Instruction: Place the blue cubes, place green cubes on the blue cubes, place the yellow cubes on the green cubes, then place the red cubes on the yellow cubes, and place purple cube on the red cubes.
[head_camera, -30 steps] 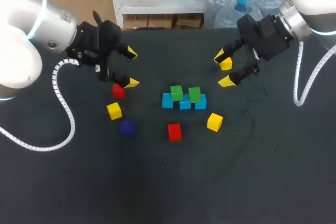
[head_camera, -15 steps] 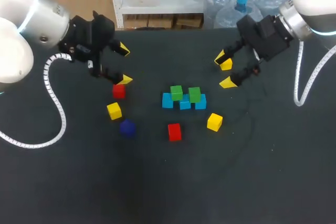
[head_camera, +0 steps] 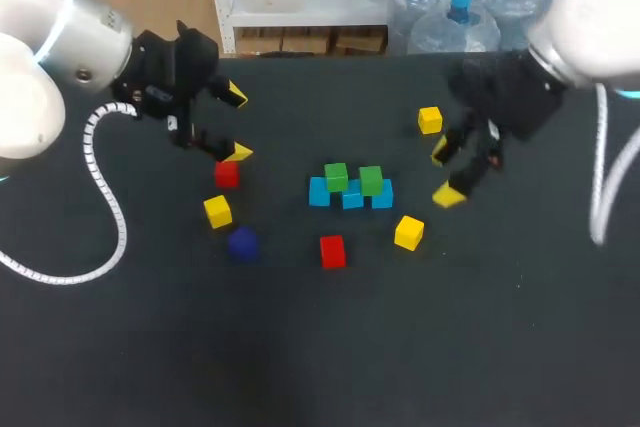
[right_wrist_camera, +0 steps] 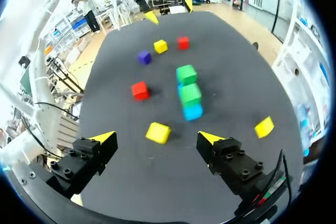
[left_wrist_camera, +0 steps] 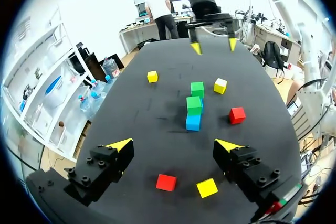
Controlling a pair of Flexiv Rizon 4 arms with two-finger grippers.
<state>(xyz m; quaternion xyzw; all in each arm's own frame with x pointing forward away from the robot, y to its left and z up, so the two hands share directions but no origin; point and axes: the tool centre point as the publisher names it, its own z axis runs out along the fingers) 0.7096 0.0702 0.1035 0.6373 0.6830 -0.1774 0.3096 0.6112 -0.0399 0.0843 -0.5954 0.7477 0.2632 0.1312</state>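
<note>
Our left gripper [head_camera: 237, 124] upper left, wide open, empty. Our right gripper [head_camera: 444, 173] right of centre, open, empty; yellow cube [head_camera: 430, 120] just above it, loose on bench [head_camera: 300, 357].

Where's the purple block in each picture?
Head view: the purple cube lies left of the middle red cube.
Left wrist view: it does not show.
Right wrist view: the purple cube lies beside a yellow cube, beyond the green cubes.
Shared landmark: the green cubes on the blue cubes.
</note>
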